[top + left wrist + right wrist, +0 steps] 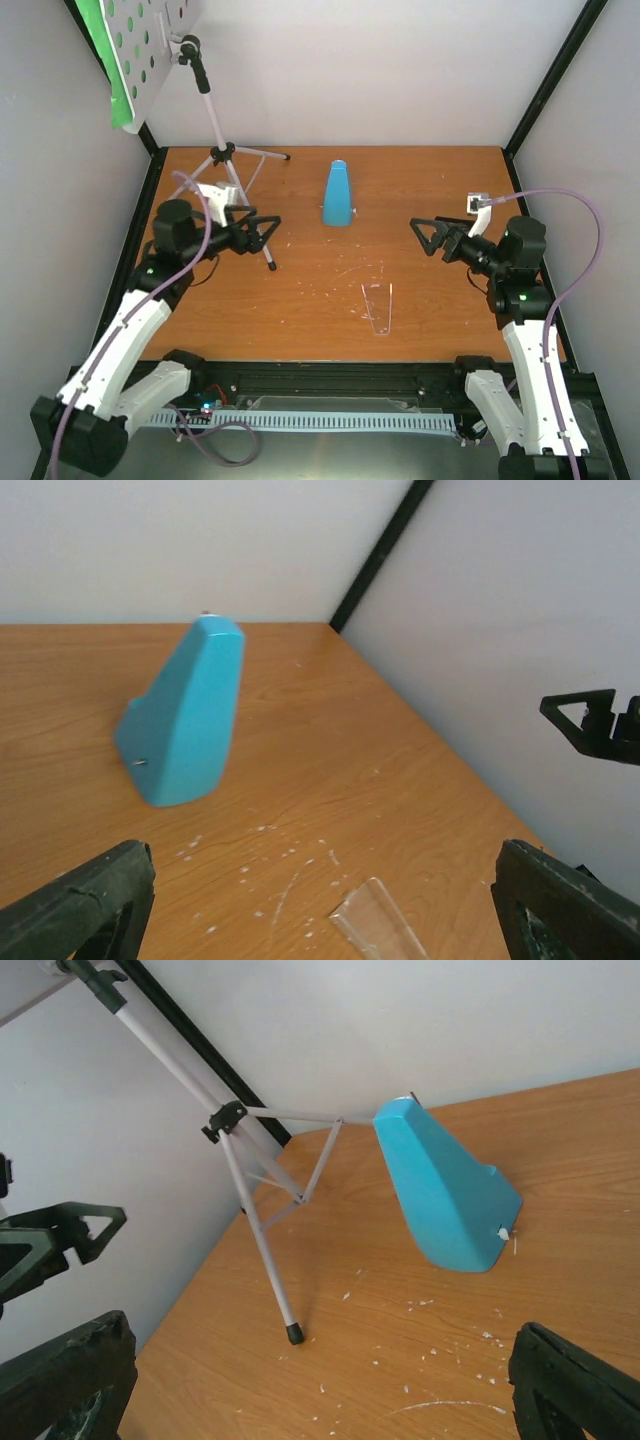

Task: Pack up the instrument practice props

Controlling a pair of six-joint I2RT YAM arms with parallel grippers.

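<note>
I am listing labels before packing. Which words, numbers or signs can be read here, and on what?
None can be read: the blue metronome, the grey tray of the stand and the table carry no visible writing.

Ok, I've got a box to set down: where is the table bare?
Bare wood back right, between the metronome and the right arm; also front left, between the left arm and the clear strip. Crowded back left, around the legs of the music stand.
</note>
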